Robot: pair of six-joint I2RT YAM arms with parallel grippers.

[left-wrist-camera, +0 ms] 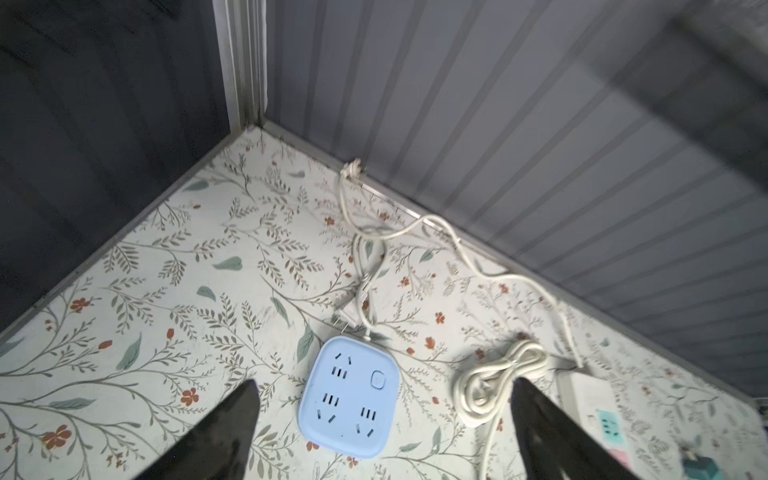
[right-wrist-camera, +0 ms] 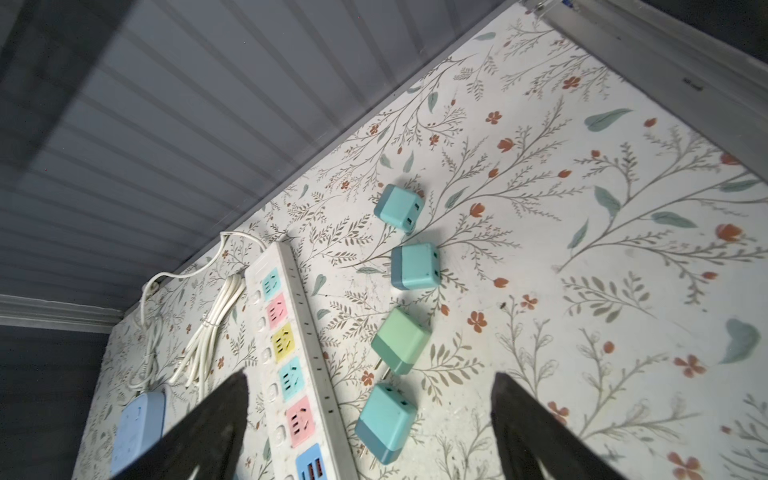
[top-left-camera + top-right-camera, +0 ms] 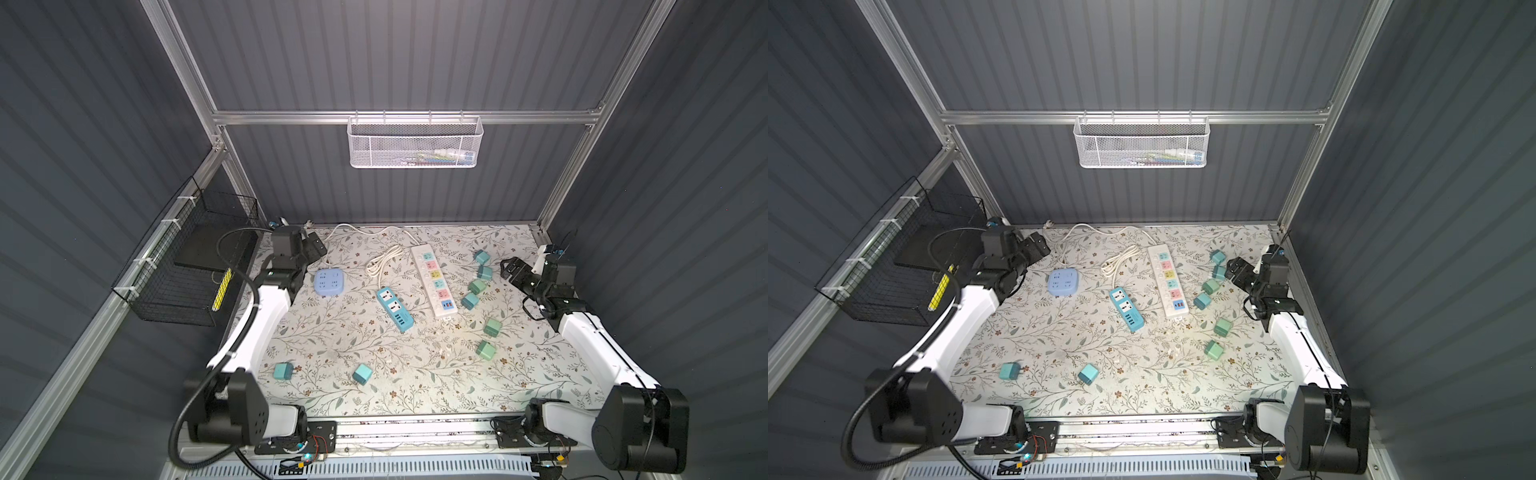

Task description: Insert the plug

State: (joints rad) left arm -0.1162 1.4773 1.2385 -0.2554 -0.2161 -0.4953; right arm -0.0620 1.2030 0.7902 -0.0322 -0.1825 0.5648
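Room is widest across the lower half of both top views. The floral table point(image 3: 415, 386) lies bare there apart from the near-left plug point(image 3: 284, 370), the tilted plug point(image 3: 362, 374) and the green pair at the right, all well clear of the front edge.

The centre is crowded. The white strip point(image 3: 434, 280) runs on a slant from upper centre downward, and the teal strip point(image 3: 395, 309) lies just left of it at a similar slant. The coiled cord point(image 3: 382, 261) sits between their upper ends, and a loose cord point(image 3: 353, 227) trails along the back edge. Right of the white strip stands the plug column point(image 3: 477, 286) of four cubes, with a narrow lane between the two. The green pair point(image 3: 493, 327) lies below it, toward the right edge. All eight plugs lie loose on the table.

The left gripper point(image 3: 314, 246) is at the table's upper left corner, close to the back wall and the left edge, its jaws apart and empty. In the left wrist view its fingers point(image 1: 232, 428) frame the square blue socket point(image 1: 351, 397), which lies flat below. The right gripper point(image 3: 510, 268) is near the right edge, just right of the column's upper cubes, with its jaws apart and nothing between them.
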